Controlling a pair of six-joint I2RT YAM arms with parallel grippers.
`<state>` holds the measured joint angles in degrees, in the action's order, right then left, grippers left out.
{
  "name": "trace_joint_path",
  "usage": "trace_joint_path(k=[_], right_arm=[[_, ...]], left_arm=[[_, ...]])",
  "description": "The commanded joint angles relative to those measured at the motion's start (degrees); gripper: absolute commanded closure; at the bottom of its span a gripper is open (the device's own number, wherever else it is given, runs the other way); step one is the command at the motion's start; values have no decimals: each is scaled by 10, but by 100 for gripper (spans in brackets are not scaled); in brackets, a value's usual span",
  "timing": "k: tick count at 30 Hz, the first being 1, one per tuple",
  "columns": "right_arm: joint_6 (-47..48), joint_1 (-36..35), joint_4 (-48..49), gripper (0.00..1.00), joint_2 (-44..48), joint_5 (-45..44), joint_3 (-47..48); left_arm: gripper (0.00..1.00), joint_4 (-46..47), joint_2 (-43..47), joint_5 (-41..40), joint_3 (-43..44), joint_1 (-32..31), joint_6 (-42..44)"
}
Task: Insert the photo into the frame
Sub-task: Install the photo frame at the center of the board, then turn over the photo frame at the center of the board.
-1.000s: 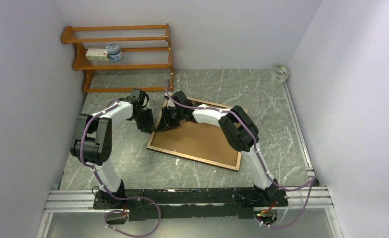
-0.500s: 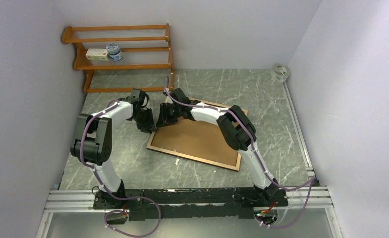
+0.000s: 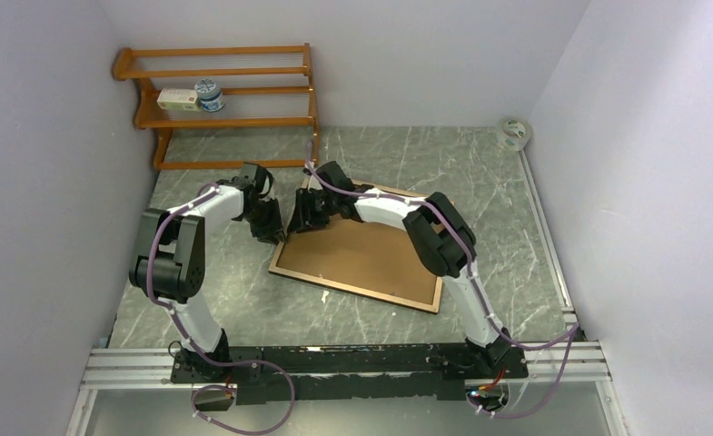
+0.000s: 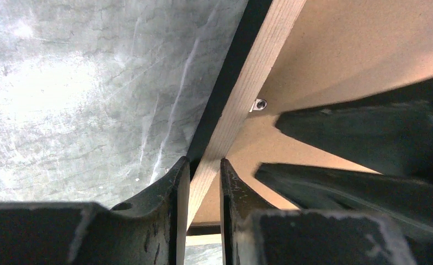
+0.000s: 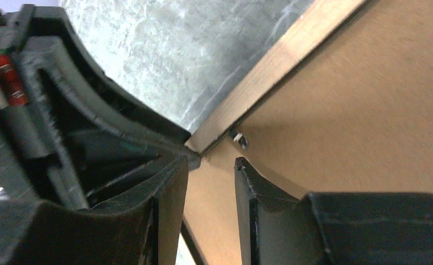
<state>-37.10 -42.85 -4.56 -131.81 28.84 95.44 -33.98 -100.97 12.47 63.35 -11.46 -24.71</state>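
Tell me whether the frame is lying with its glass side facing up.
No, the frame lies with its plain brown back facing up and no glass showing.

Qty per item, as counted.
1 frame (image 3: 357, 291), 1 shelf rack (image 3: 234, 121) w/ 1 box (image 3: 178, 100) & 1 tin (image 3: 210, 94), 1 tape roll (image 3: 514, 133), 2 arms (image 3: 182, 238).

walls: plain pale grey; left, far, right | surface: grey-green marbled table (image 3: 516, 236) | furniture: orange-brown wooden shelf rack (image 3: 225, 121) far left; against far wall | light: even; soft
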Motion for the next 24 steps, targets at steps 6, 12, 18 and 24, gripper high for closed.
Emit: trace_joint_path(k=[6, 12, 18, 24], right_arm=[[63, 66, -35, 51, 243, -97, -127], [157, 71, -133, 44, 375, -218, -225], [254, 28, -225, 33, 431, -271, -269], [279, -65, -323, 30, 425, -312, -270]], left_arm=[[68, -74, 52, -48, 53, 6, 9], [57, -89, 108, -60, 78, 7, 14], [46, -95, 186, -83, 62, 12, 1], [39, -112, 254, -68, 50, 18, -28]])
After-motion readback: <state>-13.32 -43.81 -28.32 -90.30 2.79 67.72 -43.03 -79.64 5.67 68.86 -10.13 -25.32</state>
